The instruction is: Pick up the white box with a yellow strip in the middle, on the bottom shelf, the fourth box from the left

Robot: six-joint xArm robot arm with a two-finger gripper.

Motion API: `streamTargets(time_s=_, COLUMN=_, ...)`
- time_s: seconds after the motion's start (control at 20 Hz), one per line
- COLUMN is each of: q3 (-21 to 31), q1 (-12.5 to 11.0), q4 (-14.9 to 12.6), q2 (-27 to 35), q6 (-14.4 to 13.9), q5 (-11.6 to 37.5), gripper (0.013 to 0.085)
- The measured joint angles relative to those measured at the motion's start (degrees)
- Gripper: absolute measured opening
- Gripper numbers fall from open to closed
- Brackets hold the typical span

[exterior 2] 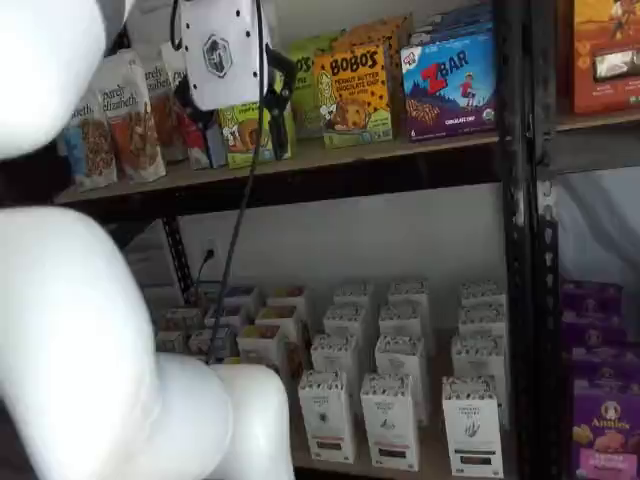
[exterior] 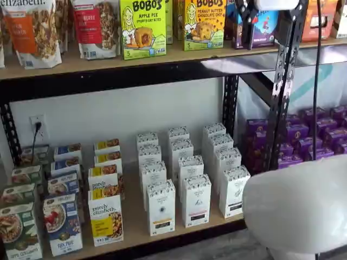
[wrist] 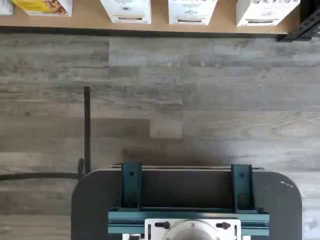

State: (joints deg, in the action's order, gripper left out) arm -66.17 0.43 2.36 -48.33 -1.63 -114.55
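Note:
The white box (exterior: 161,208) with a yellow-orange strip stands at the front of the bottom shelf (exterior: 135,240), right of the yellow "purely elizabeth" box (exterior: 107,216). It also shows in a shelf view (exterior 2: 327,415) and in the wrist view (wrist: 126,10), where only its lower part is seen. Two alike white cartons (exterior: 196,200) stand to its right. My gripper (exterior 2: 278,95) is high up in front of the upper shelf, far above the white box. Its black fingers show spread apart, with an open gap between them. It also hangs from the top edge in a shelf view (exterior: 248,30).
The upper shelf holds granola bags (exterior: 32,32), Bobo's boxes (exterior: 142,27) and Z Bar boxes (exterior 2: 450,80). Purple boxes (exterior: 303,135) fill the bay to the right, past a black upright (exterior: 279,81). My white arm (exterior: 298,206) fills the foreground. A dark mount with teal brackets (wrist: 187,200) hangs over the grey floor.

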Motion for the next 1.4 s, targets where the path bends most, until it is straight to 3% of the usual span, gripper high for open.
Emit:
streamTargets(time_s=0.05, q3=0.00, q1=-0.39, q4=0.44, q2=0.00, q6=0.20, q5=-0.03, gripper=0.0850)
streamTargets(time_s=0.1, q3=0.12, q1=-3.51, q4=3.80, q2=-0.04, q6=1.68, q5=-0.16, gripper=0.0850)
streamTargets(time_s=0.25, q3=0.36, q1=-4.18, q4=5.11, q2=-0.23, q6=2.03, q5=0.00, gripper=0.0850)
streamTargets(time_s=0.45, q3=1.18, q1=-1.25, q4=3.00, q2=-0.67, q6=0.19, q5=1.31, gripper=0.0850)
streamTargets(time_s=0.85, q3=6.90, q1=4.66, q4=1.32, q2=-0.91, q6=-4.80, q5=7.92, gripper=0.0850)
streamTargets(time_s=1.05, q3=10.21, q1=6.45, q4=0.43, q2=-0.09, q6=-6.25, q5=11.53, gripper=0.0850)
streamTargets(time_s=1.2, q3=12.92, q1=8.54, q4=-1.88, q2=0.37, q6=-7.81, q5=14.82, gripper=0.0850)
streamTargets(time_s=1.4, q3=17.27, q1=8.81, q4=-1.95, q2=0.18, q6=-8.18, q5=20.93, gripper=0.0850)
